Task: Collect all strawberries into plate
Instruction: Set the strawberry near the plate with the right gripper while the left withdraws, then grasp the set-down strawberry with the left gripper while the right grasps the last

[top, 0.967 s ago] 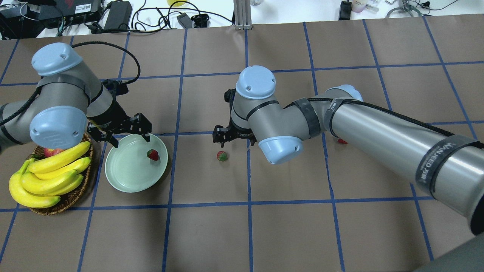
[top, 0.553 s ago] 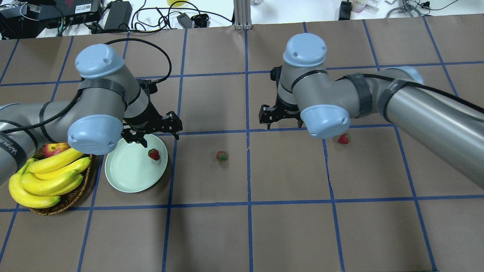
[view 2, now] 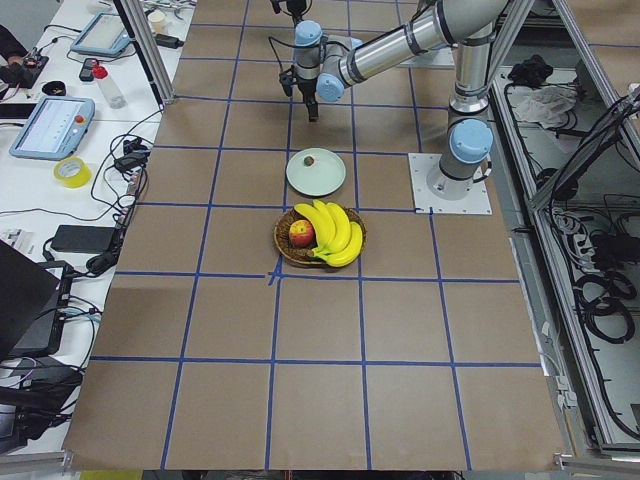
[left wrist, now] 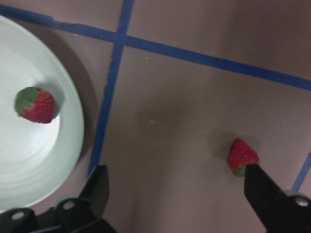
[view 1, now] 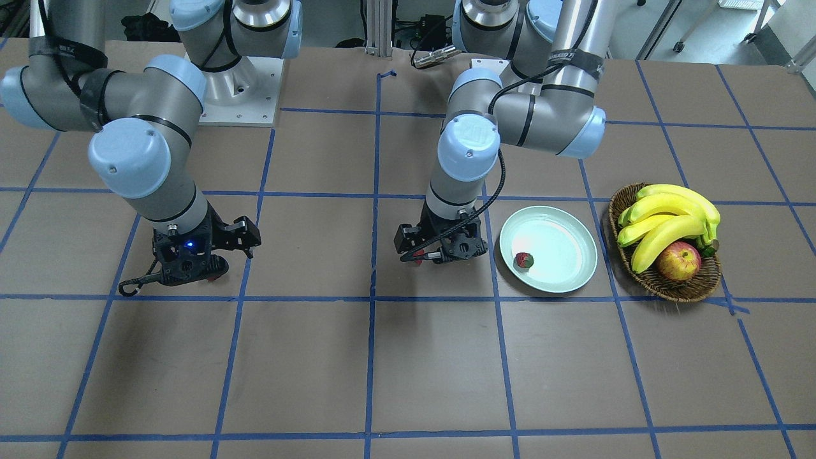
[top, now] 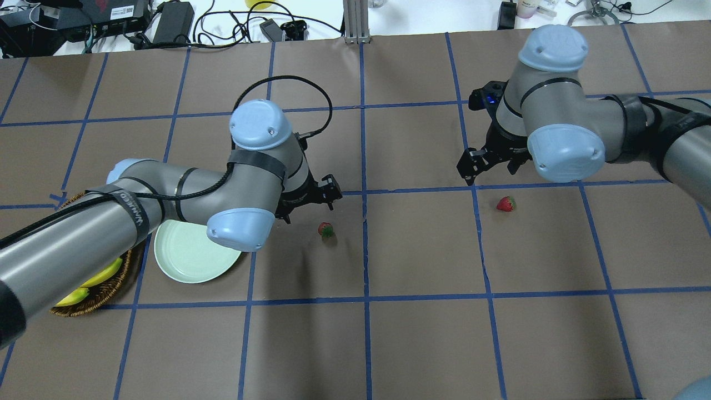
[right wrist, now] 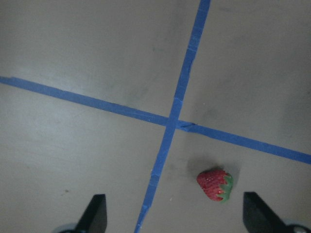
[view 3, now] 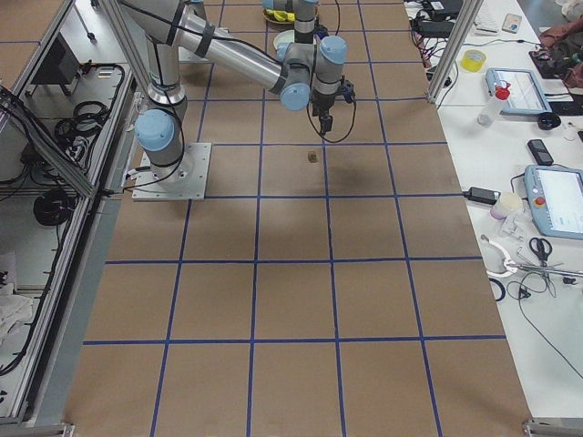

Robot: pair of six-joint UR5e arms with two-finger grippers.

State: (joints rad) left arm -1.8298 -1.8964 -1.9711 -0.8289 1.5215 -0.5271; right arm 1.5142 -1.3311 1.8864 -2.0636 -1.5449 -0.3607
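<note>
One strawberry (view 1: pixel 524 260) lies in the pale green plate (view 1: pixel 564 245), also seen in the left wrist view (left wrist: pixel 35 105); my left arm hides it in the overhead view. A second strawberry (top: pixel 326 229) lies on the table right of the plate (top: pixel 183 261). My left gripper (top: pixel 309 210) is open just behind it; it sits by one fingertip (left wrist: pixel 265 191). A third strawberry (top: pixel 505 204) lies further right. My right gripper (top: pixel 492 173) is open and empty, just behind it, and the strawberry shows between its fingers in the right wrist view (right wrist: pixel 215 184).
A brown wicker basket (view 1: pixel 666 287) with bananas (view 1: pixel 669 217) and a red-yellow apple (view 1: pixel 679 261) stands beside the plate, on the side away from the table's middle. Blue tape lines grid the brown table. Cables and boxes lie beyond the far edge (top: pixel 166 22).
Both arms swung to the right in the overhead view. My left gripper left the plate for the middle strawberry. My right gripper left the middle strawberry for the right one.
</note>
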